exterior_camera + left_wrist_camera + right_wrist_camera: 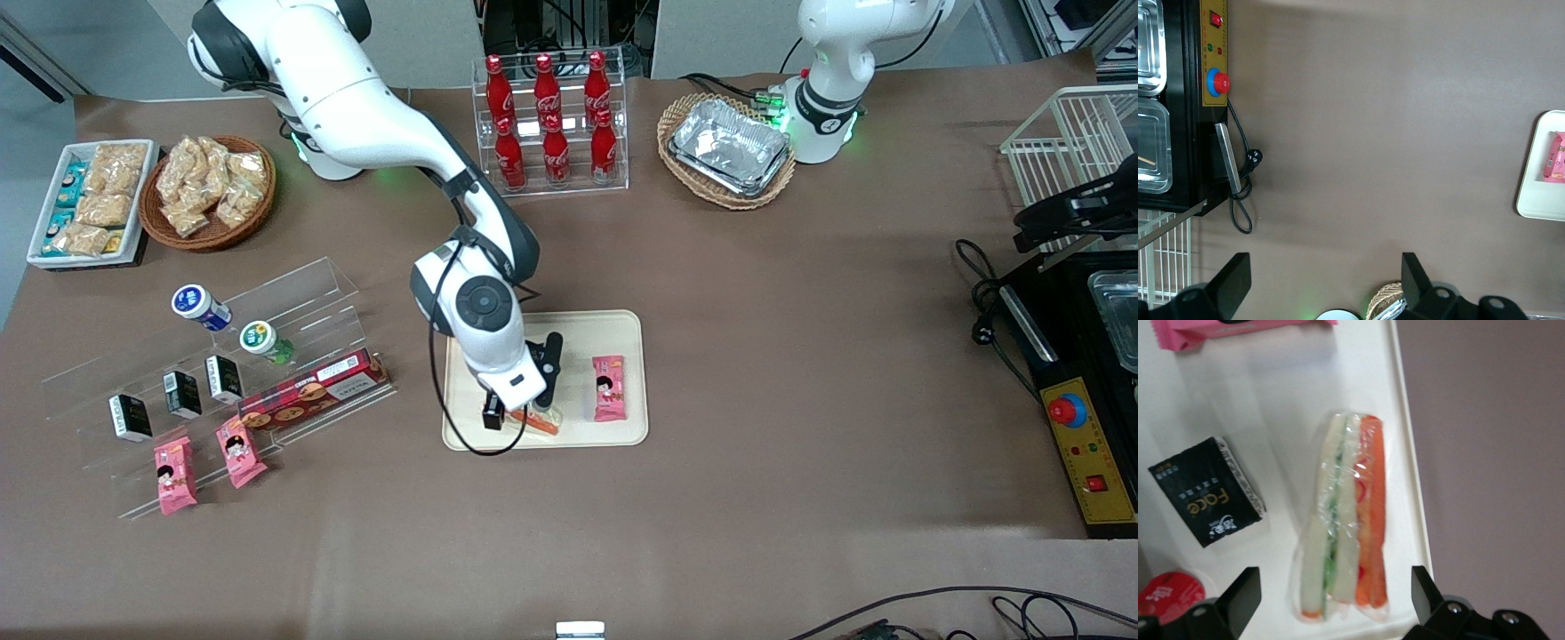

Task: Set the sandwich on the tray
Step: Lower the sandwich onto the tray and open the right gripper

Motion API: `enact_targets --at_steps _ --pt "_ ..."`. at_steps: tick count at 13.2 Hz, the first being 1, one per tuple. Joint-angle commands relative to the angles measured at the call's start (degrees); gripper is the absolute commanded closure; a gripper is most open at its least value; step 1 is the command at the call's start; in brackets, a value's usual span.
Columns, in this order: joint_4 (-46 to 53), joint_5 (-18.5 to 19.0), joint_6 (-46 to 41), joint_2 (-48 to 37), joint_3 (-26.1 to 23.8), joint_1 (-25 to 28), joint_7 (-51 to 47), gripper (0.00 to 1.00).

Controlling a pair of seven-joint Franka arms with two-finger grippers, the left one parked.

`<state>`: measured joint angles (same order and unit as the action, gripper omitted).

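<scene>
The sandwich [1345,520], a clear-wrapped wedge of pale bread with green and orange-red filling, lies flat on the cream tray [1291,420]. In the front view the sandwich [539,420] rests by the tray's [622,324] rim nearest the camera, partly hidden under the wrist. My right gripper [1333,593] hovers just above it and is open. One finger [1238,593] stands off each long side of the wedge, and neither touches it. The gripper [524,411] also shows in the front view over the tray.
Also on the tray are a pink snack packet [609,388], a black packet [1207,490] and a red round lid [1168,593]. An acrylic shelf [293,293] with a red biscuit box [316,391] stands toward the working arm's end. A cola rack [549,124] stands farther back.
</scene>
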<state>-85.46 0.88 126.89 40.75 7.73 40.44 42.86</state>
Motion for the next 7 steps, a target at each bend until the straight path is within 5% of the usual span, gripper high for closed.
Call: enact_targets --at_steps 1,7 --pt "1.3 -3.4 -0.9 -1.6 -0.3 -4.3 0.1 0.00" --pt "1.3 -3.3 -6.2 -10.8 0.2 -9.8 -0.7 0.00"
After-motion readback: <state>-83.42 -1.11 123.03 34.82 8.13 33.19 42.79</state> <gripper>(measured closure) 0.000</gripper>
